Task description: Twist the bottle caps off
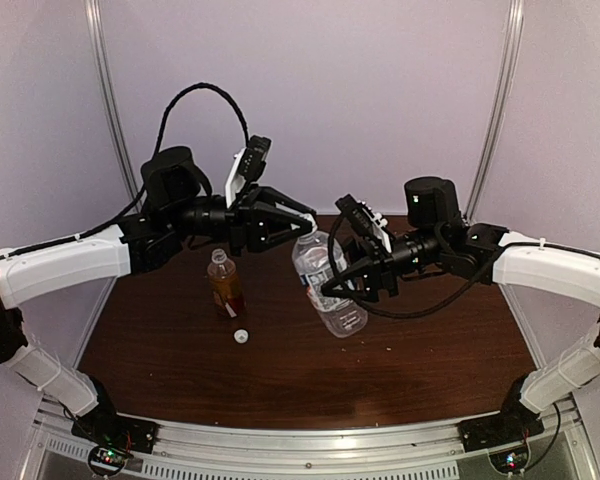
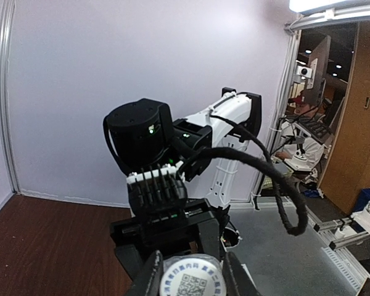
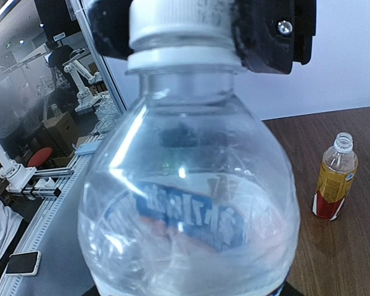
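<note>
Nearest, below the left hand (image 1: 307,228), a loose small round white plastic cap (image 1: 241,336) is lying on the dark wooden bench (image 1: 430,370), just in front of the uncapped amber-liquid plastic bottle (image 1: 226,285). The right hand (image 1: 348,288) is clamping the clear blue-labelled plastic bottle (image 1: 317,262) tilted, its long axis pointing up and away toward the left hand. That hand is gripping the remaining white screw cap (image 3: 176,24) end-on, so the twist should turn about that axis.
</note>
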Robot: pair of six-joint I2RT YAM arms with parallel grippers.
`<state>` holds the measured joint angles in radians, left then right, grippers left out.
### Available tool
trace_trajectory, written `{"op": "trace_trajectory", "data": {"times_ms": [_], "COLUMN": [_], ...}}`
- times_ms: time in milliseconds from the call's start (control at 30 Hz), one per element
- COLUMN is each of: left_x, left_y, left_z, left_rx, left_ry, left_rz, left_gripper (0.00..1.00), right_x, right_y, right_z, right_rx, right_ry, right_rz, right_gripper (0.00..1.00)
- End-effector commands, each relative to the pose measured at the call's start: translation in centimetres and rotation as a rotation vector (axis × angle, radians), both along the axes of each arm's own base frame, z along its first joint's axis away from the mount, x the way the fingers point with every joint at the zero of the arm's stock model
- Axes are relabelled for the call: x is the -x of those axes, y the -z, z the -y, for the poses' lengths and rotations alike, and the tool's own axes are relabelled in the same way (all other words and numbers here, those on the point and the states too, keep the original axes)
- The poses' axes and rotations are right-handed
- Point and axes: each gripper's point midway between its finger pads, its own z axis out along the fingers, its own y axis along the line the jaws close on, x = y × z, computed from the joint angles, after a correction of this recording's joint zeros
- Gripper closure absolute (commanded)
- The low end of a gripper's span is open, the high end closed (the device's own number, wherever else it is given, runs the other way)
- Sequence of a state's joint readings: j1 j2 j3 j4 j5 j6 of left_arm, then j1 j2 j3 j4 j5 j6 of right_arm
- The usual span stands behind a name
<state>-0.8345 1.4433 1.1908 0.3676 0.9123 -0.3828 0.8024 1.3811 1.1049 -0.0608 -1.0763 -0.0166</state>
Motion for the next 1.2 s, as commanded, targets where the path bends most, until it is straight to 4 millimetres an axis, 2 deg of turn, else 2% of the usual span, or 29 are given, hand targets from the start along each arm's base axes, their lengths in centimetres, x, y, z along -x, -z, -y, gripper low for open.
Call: {"op": "trace_trajectory", "data": {"times_ms": [0, 133, 233, 400, 500, 633, 733, 767, 900, 1000, 1167], "left_x": [0.7, -0.3, -2.6, -7.2, -8.5, -9.2, -9.1, -8.9, -7.2, -5.4, -3.1], "left_y": [-1.5, -1.8, -1.5, -0.3, 0.4, 0.7, 0.4, 0.2, -1.0, -1.4, -1.5], "left_z": [-0.6, -1.0, -1.3, -2.8, -3.3, -3.3, -3.4, -3.3, -3.2, -3.0, -3.4], "left_rx": [0.048, 0.033, 0.000, -0.032, -0.029, -0.030, -0.028, -0.025, -0.015, -0.021, -0.016], "left_ry": [0.012, -0.072, -0.238, -0.544, -0.646, -0.693, -0.691, -0.679, -0.591, -0.471, -0.305], "left_rz": [0.028, -0.003, -0.058, -0.257, -0.332, -0.340, -0.303, -0.280, -0.173, -0.098, -0.022], "left_gripper": [0.82, 1.00, 1.00, 1.00, 1.00, 1.00, 0.85, 0.76, 0.51, 0.40, 0.30], "right_x": [-0.2, -2.0, -3.8, -6.2, -7.0, -7.5, -7.5, -7.3, -6.2, -5.0, -2.5], "right_y": [-0.4, -0.2, -0.3, -0.3, 0.1, 0.9, 1.3, 1.4, 1.4, 1.1, 0.7], "right_z": [0.1, 0.3, 0.6, 1.2, 1.3, 1.2, 1.2, 1.3, 1.1, 1.0, 0.7], "right_rx": [-0.012, 0.018, 0.040, 0.073, 0.087, 0.108, 0.118, 0.118, 0.108, 0.088, 0.051], "right_ry": [0.023, 0.135, 0.251, 0.387, 0.429, 0.446, 0.444, 0.439, 0.379, 0.311, 0.174], "right_rz": [0.023, 0.048, 0.083, 0.137, 0.147, 0.148, 0.151, 0.151, 0.142, 0.129, 0.093], "right_gripper": [0.60, 0.61, 0.61, 0.63, 0.64, 0.64, 0.64, 0.64, 0.64, 0.64, 0.64]}}
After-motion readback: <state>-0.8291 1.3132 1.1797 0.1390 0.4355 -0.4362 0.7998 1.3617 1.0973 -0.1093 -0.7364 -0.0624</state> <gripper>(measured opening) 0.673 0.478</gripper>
